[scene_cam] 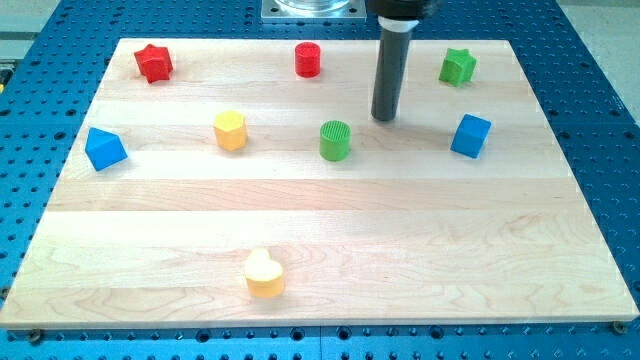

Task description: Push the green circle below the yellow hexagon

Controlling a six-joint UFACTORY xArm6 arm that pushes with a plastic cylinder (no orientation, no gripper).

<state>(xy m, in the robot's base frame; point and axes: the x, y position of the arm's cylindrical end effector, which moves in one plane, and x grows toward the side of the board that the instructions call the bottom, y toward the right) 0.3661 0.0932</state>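
The green circle [335, 140] stands near the middle of the wooden board [400, 250]. The yellow hexagon [230, 130] stands to its left, about level with it, a good gap apart. My tip [385, 118] rests on the board just up and to the right of the green circle, a small gap away, not touching it.
A red star [153, 62] sits at the top left, a red cylinder [307, 59] at top middle, a green star [458, 66] at top right. A blue cube [471, 135] is right of my tip, a blue triangular block [104, 148] at far left, a yellow heart [264, 273] near the bottom.
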